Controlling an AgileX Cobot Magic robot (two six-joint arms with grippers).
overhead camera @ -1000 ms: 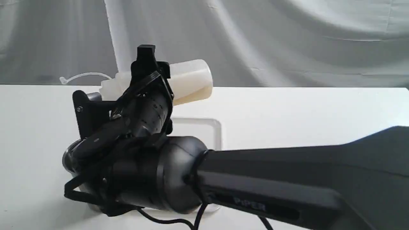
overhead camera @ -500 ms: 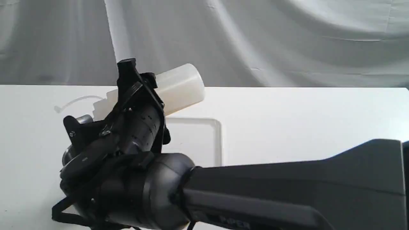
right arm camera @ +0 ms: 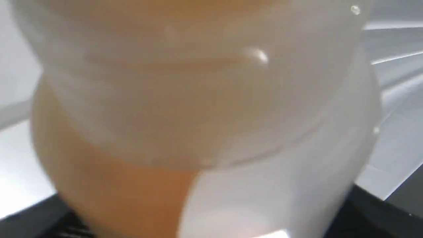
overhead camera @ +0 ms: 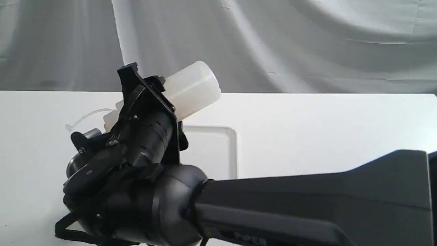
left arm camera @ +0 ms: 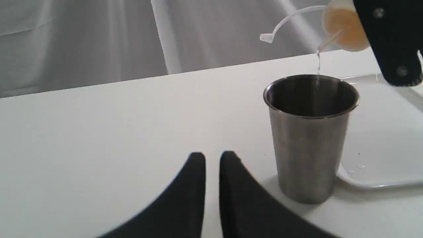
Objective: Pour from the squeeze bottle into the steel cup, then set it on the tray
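Observation:
My right gripper is shut on the squeeze bottle, which tilts with its base up to the right and its nozzle down to the left. In the left wrist view the bottle's nozzle hangs just above the steel cup, and a thin stream falls into it. Amber liquid fills the bottle's low side. The cup stands upright on the table beside the white tray. My left gripper rests shut and holds nothing, just short of the cup. In the exterior view the right arm hides the cup.
The white tray lies behind the right arm near the table's middle. A grey draped cloth hangs behind the white table. The bottle's cap tether sticks out over the table beyond the cup.
The right gripper has turned nearly in place, tipping the bottle from nearly level to nozzle down. In the last half second the tilt steepened a little more.

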